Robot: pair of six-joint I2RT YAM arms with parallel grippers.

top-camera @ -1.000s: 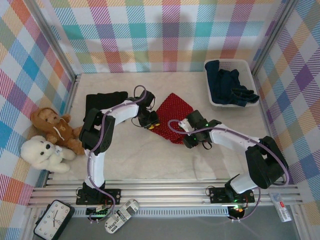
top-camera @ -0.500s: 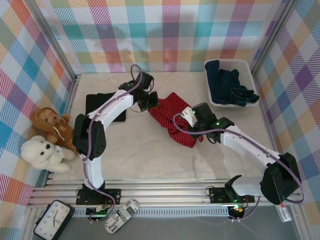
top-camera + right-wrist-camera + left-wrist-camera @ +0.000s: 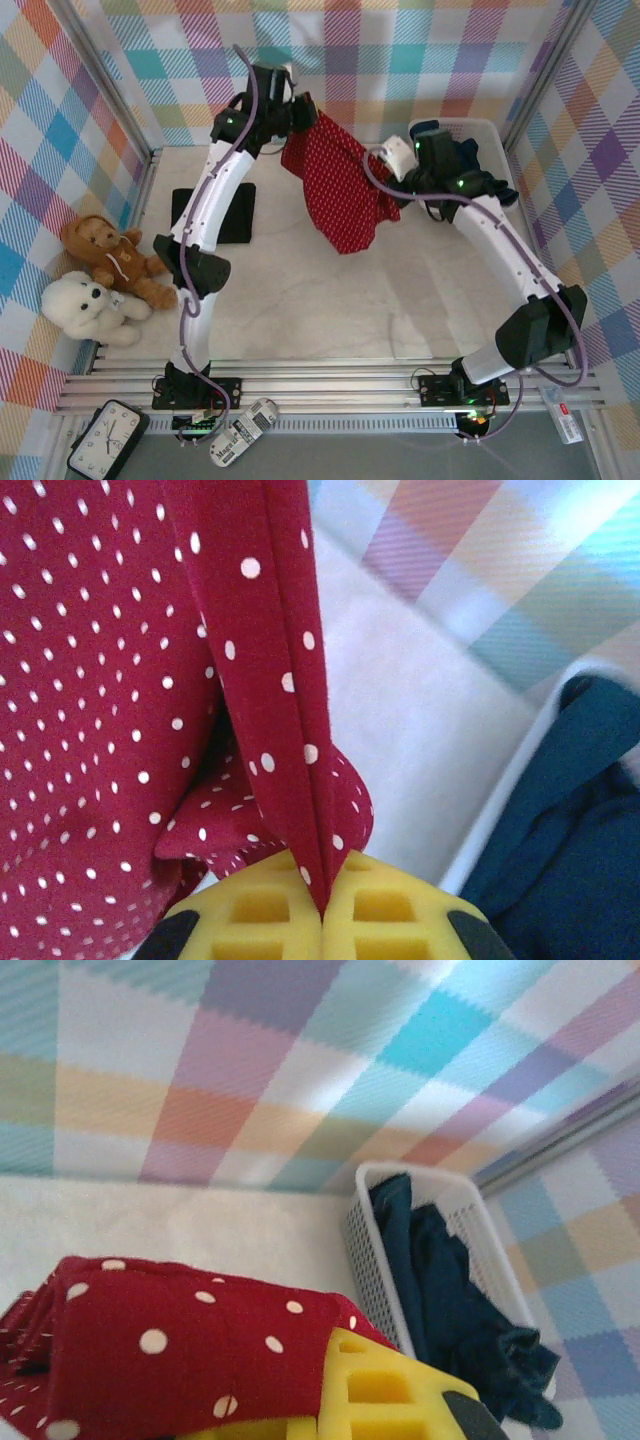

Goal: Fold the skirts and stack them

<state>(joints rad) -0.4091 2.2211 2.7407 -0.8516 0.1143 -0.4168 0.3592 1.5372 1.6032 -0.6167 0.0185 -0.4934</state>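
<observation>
The red skirt with white dots (image 3: 340,190) hangs in the air over the back of the table, stretched between both grippers. My left gripper (image 3: 303,112) is raised high near the back wall, shut on the skirt's upper left corner (image 3: 150,1350), cloth draped over its yellow fingers (image 3: 400,1390). Lower on the right, my right gripper (image 3: 390,190) is shut on the other corner, a fold of red cloth (image 3: 290,730) pinched where the yellow pads meet (image 3: 322,910). A folded black skirt (image 3: 215,213) lies flat at the table's left. Dark blue denim skirts (image 3: 460,170) lie bunched in the basket.
The white mesh basket (image 3: 498,135) stands at the back right, close behind my right wrist; its rim (image 3: 500,790) and wall (image 3: 365,1230) are close to my right gripper. Two teddy bears (image 3: 100,275) sit off the table's left edge. Bare tabletop (image 3: 330,300) lies under the hanging skirt.
Both grippers closed on the red skirt on the table, then lifted it up and back. It now hangs spread between them.
</observation>
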